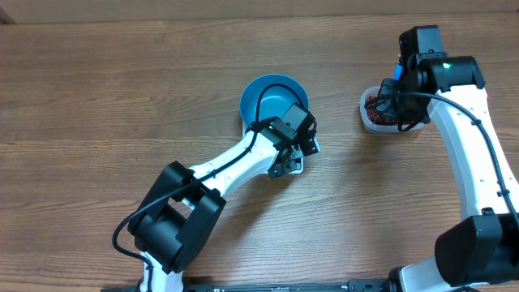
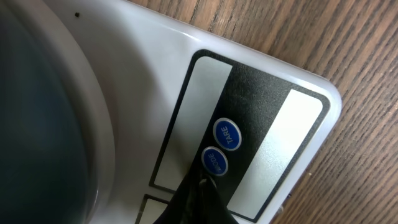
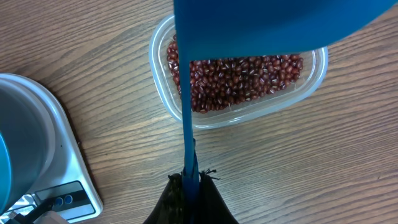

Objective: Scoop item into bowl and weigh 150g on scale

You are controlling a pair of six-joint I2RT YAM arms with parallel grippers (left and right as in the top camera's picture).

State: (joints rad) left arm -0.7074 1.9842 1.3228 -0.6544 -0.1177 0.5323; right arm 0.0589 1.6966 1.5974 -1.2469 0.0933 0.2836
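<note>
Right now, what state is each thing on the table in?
Scale: no digits visible.
Bowl: on scale, looks empty.
Tub: open, holding beans.
Scoop: held above tub.
Left gripper: shut, by MODE button.
Right gripper: shut on scoop handle.

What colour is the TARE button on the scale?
Blue with white letters; the TARE button on the scale shows best in the left wrist view.

You see blue bowl [image 1: 268, 97], white scale [image 2: 155, 56] with black panel [image 2: 261, 87], blue buttons [image 2: 227, 134] lettered white. You get dark red-brown beans [image 3: 242, 78] with pale flecks, clear tub [image 3: 158, 68], blue scoop [image 3: 267, 25], brown wood-grain table [image 1: 97, 97].
</note>
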